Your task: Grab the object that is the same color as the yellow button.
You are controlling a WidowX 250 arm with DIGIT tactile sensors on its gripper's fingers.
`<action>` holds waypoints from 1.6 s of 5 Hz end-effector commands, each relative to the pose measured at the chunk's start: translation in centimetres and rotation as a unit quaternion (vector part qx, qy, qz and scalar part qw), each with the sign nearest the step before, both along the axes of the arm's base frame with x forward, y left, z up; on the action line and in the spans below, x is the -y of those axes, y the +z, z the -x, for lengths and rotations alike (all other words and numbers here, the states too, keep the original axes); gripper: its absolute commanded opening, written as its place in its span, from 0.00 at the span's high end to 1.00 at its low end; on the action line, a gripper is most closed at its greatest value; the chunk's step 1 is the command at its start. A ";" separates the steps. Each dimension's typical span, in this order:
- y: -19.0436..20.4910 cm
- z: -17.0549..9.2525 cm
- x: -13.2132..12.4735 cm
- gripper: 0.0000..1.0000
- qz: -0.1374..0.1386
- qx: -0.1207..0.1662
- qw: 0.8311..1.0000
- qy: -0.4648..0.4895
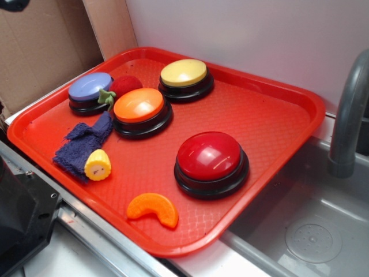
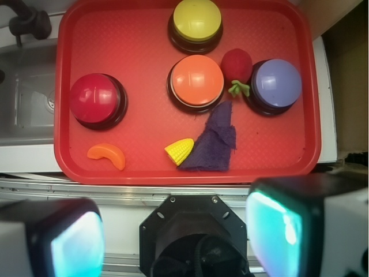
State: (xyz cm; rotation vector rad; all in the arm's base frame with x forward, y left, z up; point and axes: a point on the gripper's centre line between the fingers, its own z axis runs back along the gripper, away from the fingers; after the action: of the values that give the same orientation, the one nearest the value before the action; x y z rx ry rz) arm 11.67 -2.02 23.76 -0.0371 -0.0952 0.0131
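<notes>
Corn stub (image 2: pixel 179 151) lies on red tray (image 2: pixel 144 46), touching purple cloth (image 2: pixel 217 141) — well apart from yellow button (image 2: pixel 197 18) at far edge. End effector (image 2: pixel 173 231) spread wide, empty, hanging off the tray's near rim.

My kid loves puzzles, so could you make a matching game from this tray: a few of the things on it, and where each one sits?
Things:
1. corn piece
2. strawberry
3. orange slice
4. yellow button

Places:
A. between the blue button and the orange button
B. against the purple cloth
C. toward the tray's back edge by the wall, beyond the orange button
D. near the tray's front rim, in front of the red button

Pairs: 1-B, 2-A, 3-D, 4-C
</notes>
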 end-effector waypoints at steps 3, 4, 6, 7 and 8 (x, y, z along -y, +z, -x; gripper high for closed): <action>-3.3 0.3 -1.6 0.00 -0.004 -0.005 0.998 0.067; -5.5 -0.2 -2.3 0.00 -0.001 -0.006 0.994 0.109; -9.9 -1.3 -2.9 0.00 -0.007 -0.024 0.978 0.209; -12.1 -1.9 -3.2 0.00 0.020 -0.016 0.971 0.239; -14.9 -3.0 -3.0 0.00 0.012 -0.020 0.959 0.284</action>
State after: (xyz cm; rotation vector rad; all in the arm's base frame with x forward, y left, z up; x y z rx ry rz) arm 14.39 0.94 8.33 -0.0276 -0.0309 0.5917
